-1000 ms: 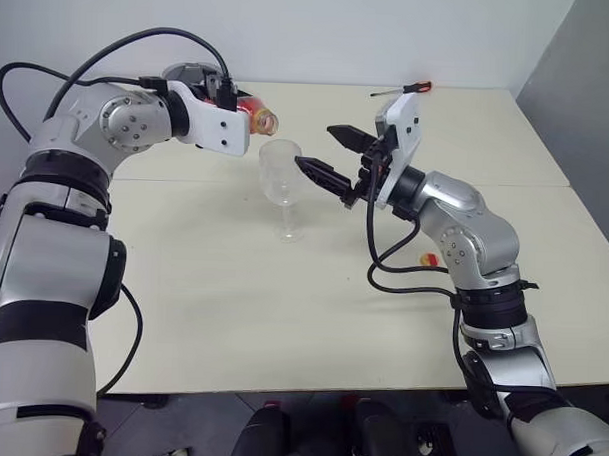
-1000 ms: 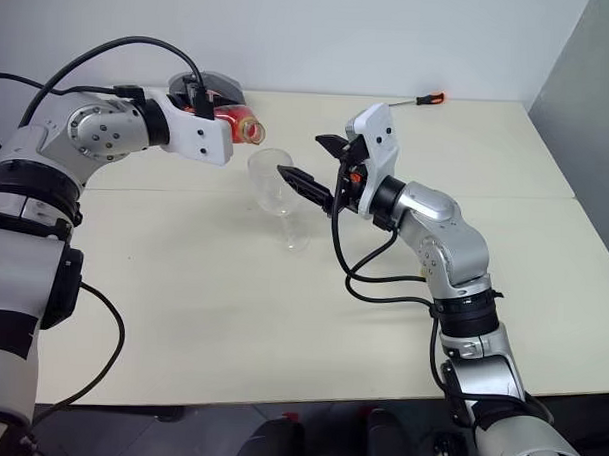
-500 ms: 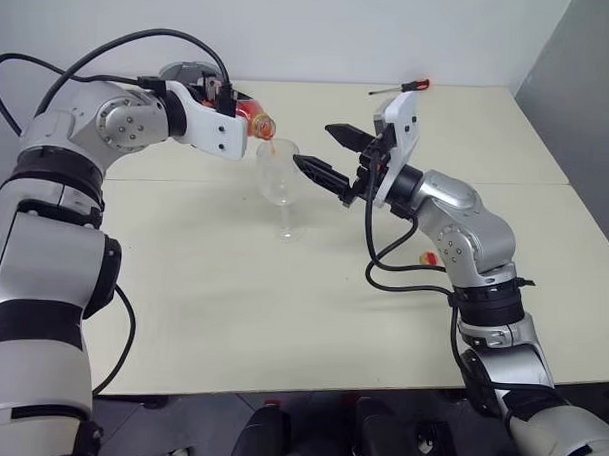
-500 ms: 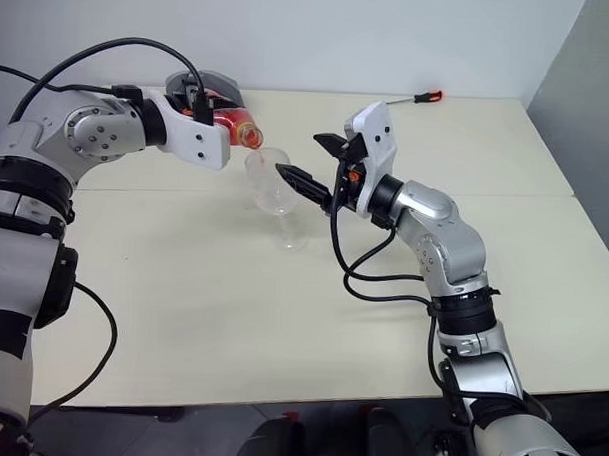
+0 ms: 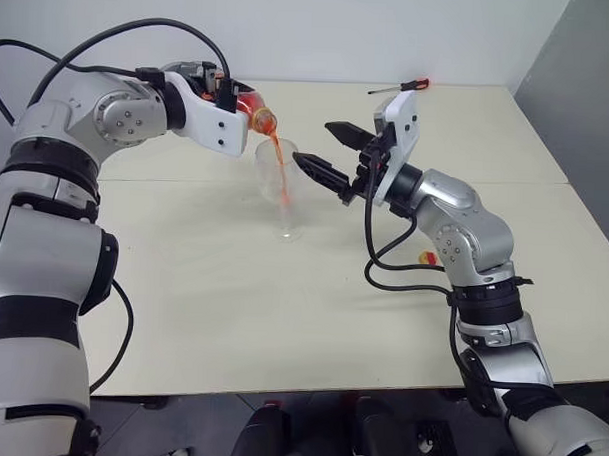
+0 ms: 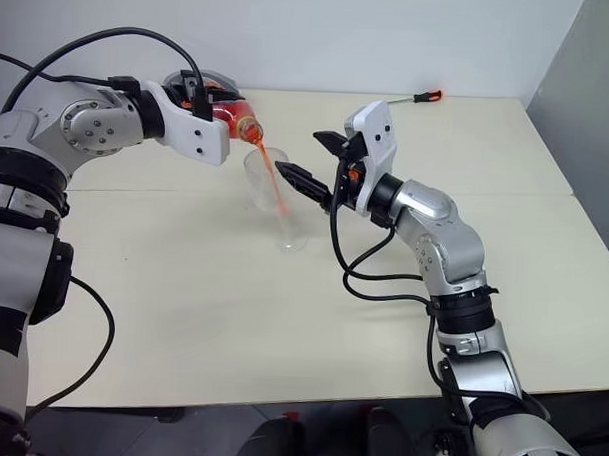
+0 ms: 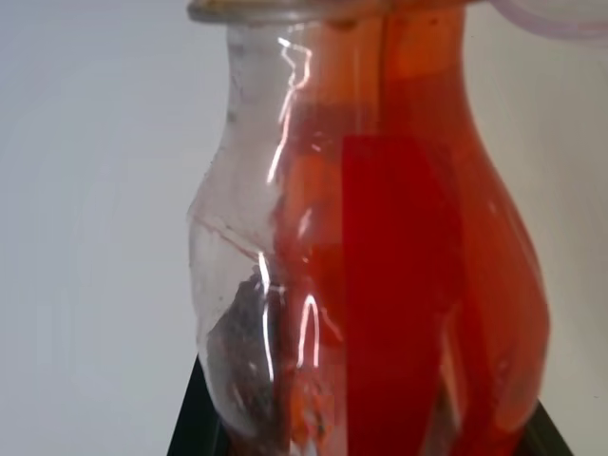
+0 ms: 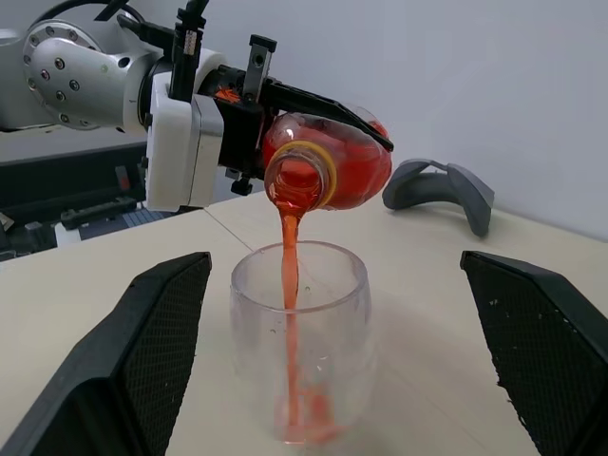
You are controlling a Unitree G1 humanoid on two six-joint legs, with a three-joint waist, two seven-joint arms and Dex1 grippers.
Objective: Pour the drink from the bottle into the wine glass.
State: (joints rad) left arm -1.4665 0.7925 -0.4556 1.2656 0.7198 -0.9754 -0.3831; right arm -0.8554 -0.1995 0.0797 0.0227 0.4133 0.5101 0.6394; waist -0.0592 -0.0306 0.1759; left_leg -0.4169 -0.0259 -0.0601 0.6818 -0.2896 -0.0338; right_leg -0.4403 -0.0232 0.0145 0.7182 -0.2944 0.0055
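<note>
My left gripper (image 5: 241, 102) is shut on the small clear bottle (image 5: 253, 109), which it holds tipped on its side with the open mouth just above the wine glass (image 5: 280, 179). A thin stream of red drink (image 8: 288, 275) runs from the mouth down into the bowl, where a little has pooled at the bottom. More drink fills the bottle (image 7: 399, 285). The glass stands upright on the table. Beside the bowl's right side, my right gripper (image 5: 314, 144) stands open, its fingers (image 8: 142, 351) pointing at the glass without touching it.
A red-handled screwdriver (image 5: 401, 88) lies at the table's far edge. A small yellow and red object (image 5: 428, 258) sits on the table (image 5: 231, 316) under my right arm. A grey curved object (image 8: 442, 185) lies behind the bottle at the far left.
The left gripper has tipped the bottle further over the glass. The drink, held in a second ago, now streams into the bowl. My right gripper has stayed still.
</note>
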